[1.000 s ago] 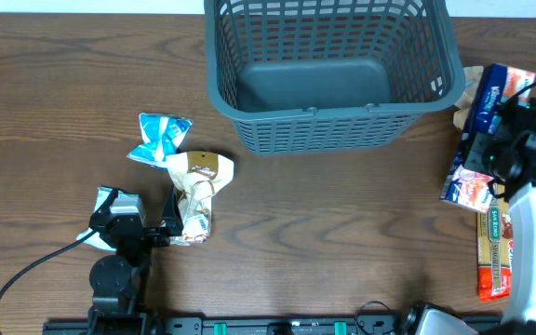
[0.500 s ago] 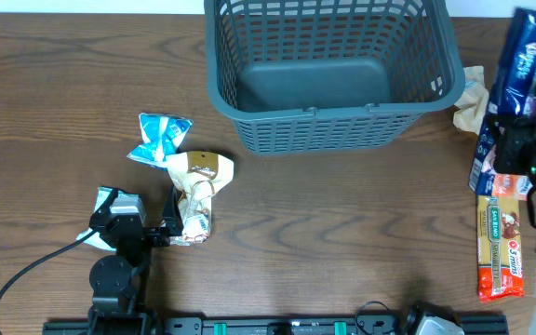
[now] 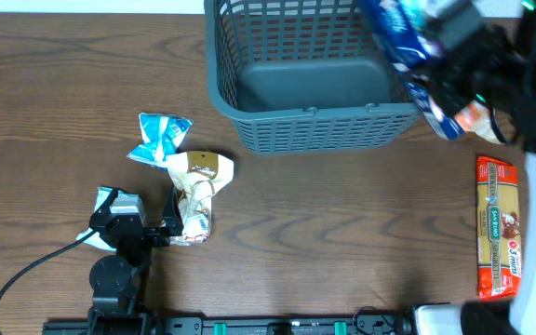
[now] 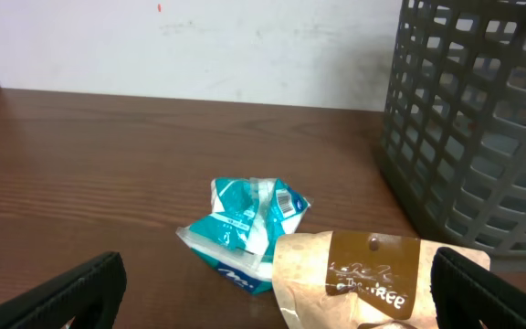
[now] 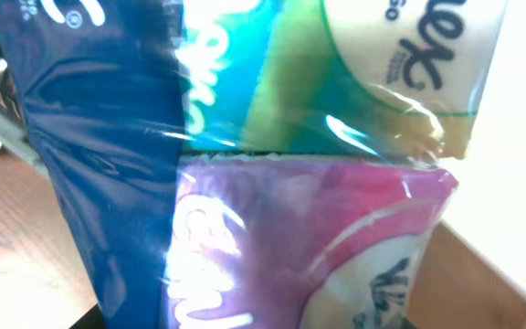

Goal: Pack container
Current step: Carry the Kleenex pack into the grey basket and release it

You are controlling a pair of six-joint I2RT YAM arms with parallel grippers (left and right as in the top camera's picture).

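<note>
**Tissue pack carried to the container's rim**

Since the earlier frame the right hand (image 3: 449,51) has swung away from the orange packet (image 3: 497,228) to a position above the container (image 3: 314,113), taking the tissue multipack (image 3: 394,28) with it. This hand is clamped on the pack, which hangs tilted beneath it, partly over the rim and partly outside. The high hold presumably lets the pack clear the wall before release. The container stands directly below this hand, its visible base bare. The left hand (image 4: 279,292) rests low over the desk (image 3: 342,214), jaws spread wide and gripping nothing. A brown packet (image 4: 373,279) lies just ahead of it, a teal packet (image 4: 245,224) beyond. Only the overhead view relates pack to rim. The right wrist view shows mostly glossy wrap, and the left wrist view shows the lattice wall to that hand's right.
</note>
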